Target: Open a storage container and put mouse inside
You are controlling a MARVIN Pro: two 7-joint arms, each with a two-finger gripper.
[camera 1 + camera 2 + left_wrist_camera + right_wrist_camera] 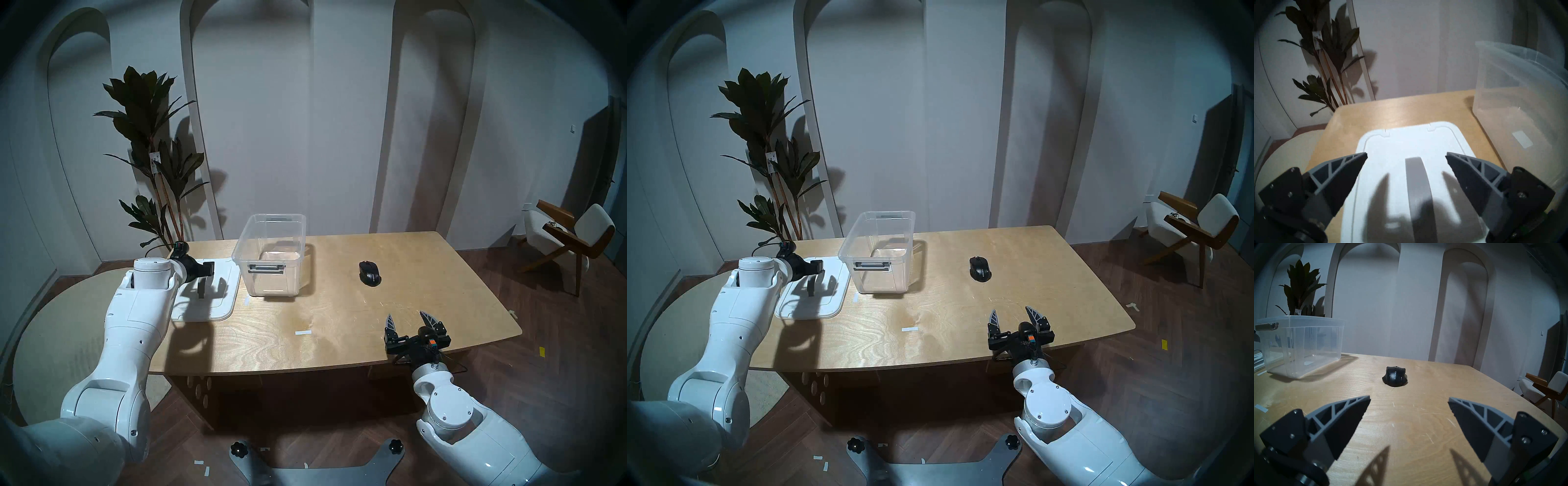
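Black mouse [1394,378] sits at twelve o'clock of the spread, empty right gripper [1409,400]; a shallow pinch could squirt it away from the tub [1301,344].

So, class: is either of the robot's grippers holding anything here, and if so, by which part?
Nothing is held. The left gripper hangs open above the lid's grey handle; the right gripper is open, short of the mouse.
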